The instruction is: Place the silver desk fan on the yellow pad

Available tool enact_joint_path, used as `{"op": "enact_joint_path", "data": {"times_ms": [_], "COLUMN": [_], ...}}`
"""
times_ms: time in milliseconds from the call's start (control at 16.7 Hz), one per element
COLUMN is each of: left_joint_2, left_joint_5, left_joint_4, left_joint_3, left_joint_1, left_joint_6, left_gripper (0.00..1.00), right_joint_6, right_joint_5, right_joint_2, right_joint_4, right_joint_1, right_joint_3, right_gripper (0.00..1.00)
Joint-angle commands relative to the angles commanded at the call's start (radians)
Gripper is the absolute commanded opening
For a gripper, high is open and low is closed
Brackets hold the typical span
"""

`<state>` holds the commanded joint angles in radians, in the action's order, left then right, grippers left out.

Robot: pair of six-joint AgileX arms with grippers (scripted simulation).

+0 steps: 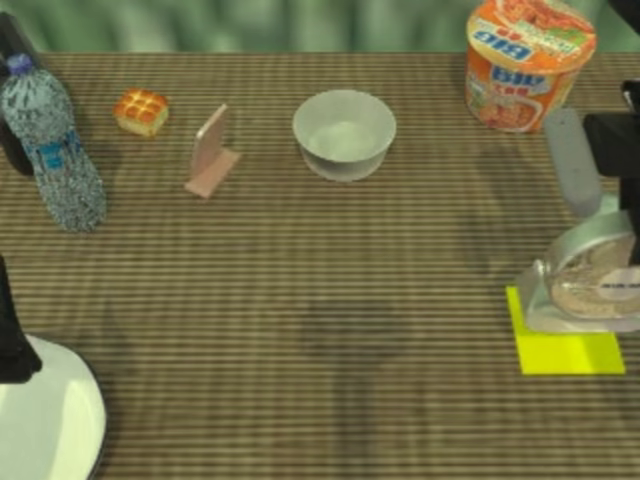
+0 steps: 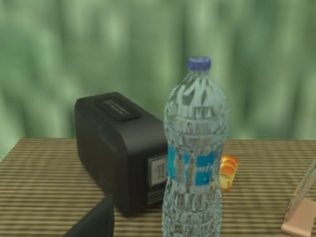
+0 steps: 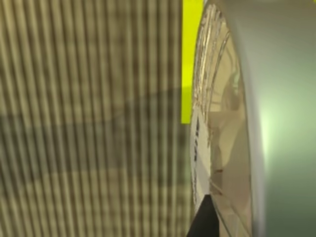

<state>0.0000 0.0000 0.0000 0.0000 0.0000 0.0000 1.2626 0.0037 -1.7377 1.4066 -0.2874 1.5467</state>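
The silver desk fan is at the table's right edge, its ring frame and beige grille tilted and its flat base lying over the far part of the yellow pad. My right gripper reaches in from the right and is shut on the fan. In the right wrist view the fan's shiny frame fills the right part of the picture, a dark fingertip lies against it, and a strip of the yellow pad shows beside it. My left arm is parked at the left edge, its one visible finger off to the side, holding nothing.
A water bottle stands far left beside a black box. Along the back are a bread bun, a pink stand, a pale bowl and a noodle cup. A white rounded object fills the front left corner.
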Motion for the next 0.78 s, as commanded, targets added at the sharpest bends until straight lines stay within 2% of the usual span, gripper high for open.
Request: {"op": "enact_joint_path", "data": {"times_ms": [720,780], "left_joint_2": [0.0,0.0], "left_joint_5": [0.0,0.0], "left_joint_4": [0.0,0.0], "left_joint_3": [0.0,0.0], "left_joint_1": [0.0,0.0], "left_joint_6": [0.0,0.0], "left_gripper": [1.0,1.0], "right_joint_6": [0.002,0.002], "right_joint_5": [0.0,0.0], "right_joint_2": [-0.013,-0.013], "right_joint_4": [-0.136,-0.136], "right_joint_1": [0.002,0.002], "right_joint_3": [-0.122,-0.122], "right_gripper": [0.0,0.08]}}
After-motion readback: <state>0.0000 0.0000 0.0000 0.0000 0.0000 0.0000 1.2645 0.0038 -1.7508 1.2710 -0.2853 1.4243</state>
